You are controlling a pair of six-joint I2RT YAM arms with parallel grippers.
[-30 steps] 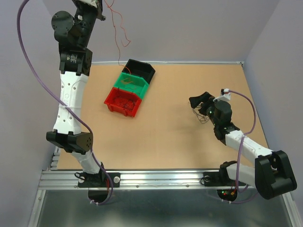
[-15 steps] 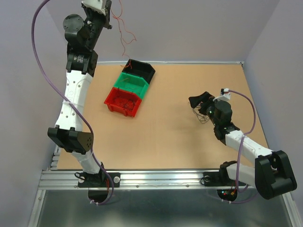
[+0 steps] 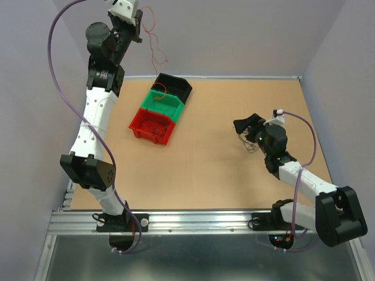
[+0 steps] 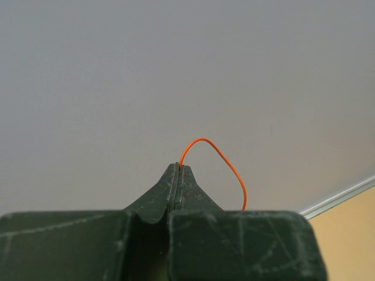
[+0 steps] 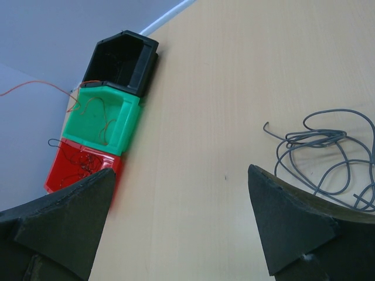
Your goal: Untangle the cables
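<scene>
The left gripper (image 4: 178, 170) is raised high against the back wall (image 3: 234, 35), its 2 fingers pressed flat together with a thin orange cable (image 4: 203, 139) pinched at their tips. From the pinch the cable arcs up in a small loop and drops out of the wrist view. In the top view it hangs in loose kinks down toward the row of 3 bins, and its lower end appears to reach the far rim of the green bin (image 5: 126, 126). That bin sits between the black bin (image 5: 146, 64) and the red bin (image 5: 58, 175), all 3 touching in a line on the left half of the table (image 3: 211, 170). Fine brownish strands lie inside the green bin and dark ones in the red bin, but they are too thin to count. The right gripper (image 5: 181, 171) is low over the right side of the table with its fingers spread wide and nothing between them. A loose coil of grey cables (image 5: 310, 138) lies flat on the table just beside its right finger, well apart from the bins.
</scene>
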